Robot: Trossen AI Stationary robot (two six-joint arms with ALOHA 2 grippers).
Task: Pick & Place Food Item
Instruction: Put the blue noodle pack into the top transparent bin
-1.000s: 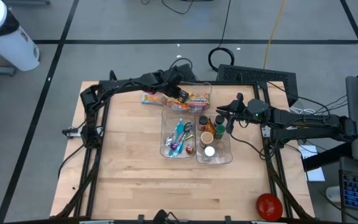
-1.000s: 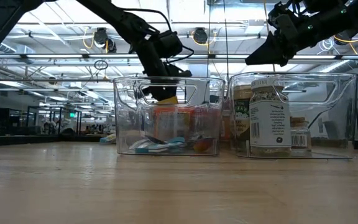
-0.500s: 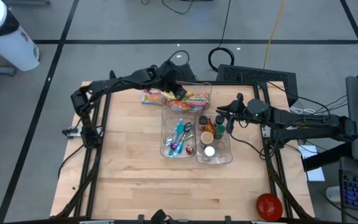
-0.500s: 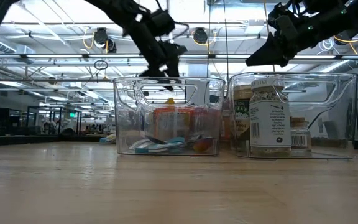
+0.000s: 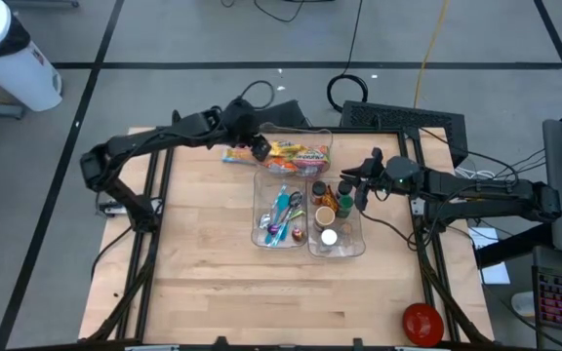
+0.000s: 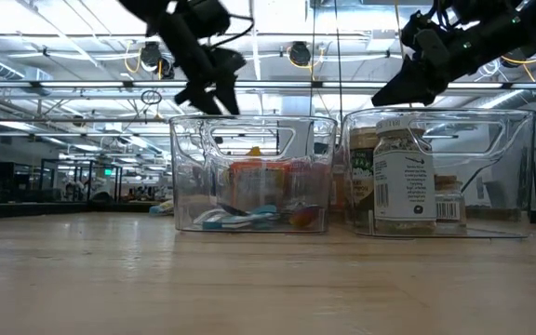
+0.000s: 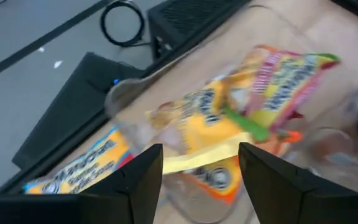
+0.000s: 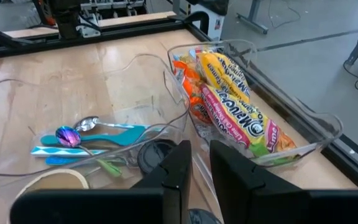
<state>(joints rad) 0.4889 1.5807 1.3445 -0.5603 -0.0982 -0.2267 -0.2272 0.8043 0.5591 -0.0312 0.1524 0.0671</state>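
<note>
High view: bin (image 5: 322,136) holds ramen packets (image 5: 299,154).

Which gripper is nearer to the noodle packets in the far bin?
Left. The left gripper hangs open just above the bin's left end, beside the noodle packets. The right gripper is farther away, over the jar bin.
</note>
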